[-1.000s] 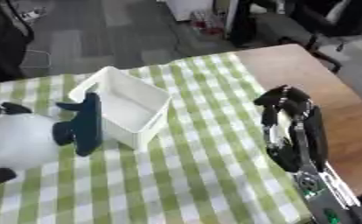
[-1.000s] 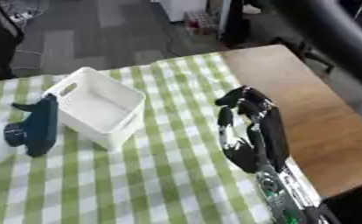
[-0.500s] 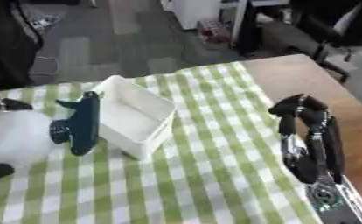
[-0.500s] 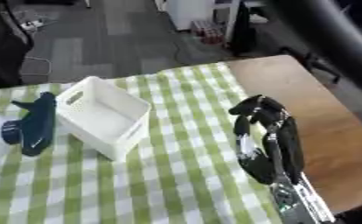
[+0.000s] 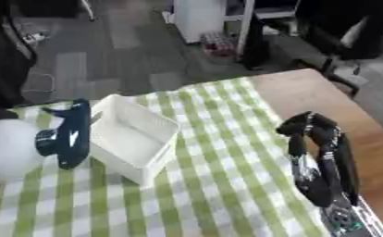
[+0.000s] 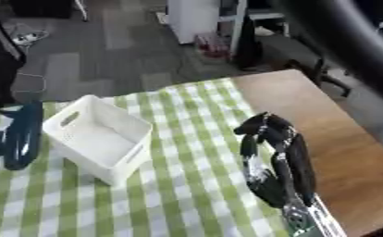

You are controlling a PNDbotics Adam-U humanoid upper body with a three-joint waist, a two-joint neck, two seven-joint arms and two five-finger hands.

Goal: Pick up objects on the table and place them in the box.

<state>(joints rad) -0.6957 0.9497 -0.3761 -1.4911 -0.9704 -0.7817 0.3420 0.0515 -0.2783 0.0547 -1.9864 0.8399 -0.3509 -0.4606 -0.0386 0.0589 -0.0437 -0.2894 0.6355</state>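
Green-checked tablecloth | white box sits empty at left | white spray bottle with a dark head, judged light, rigid and slick, best gripped at its neck, is beside it | left hand holds the bottle | right hand is curled, empty

Green checked cloth, wooden table
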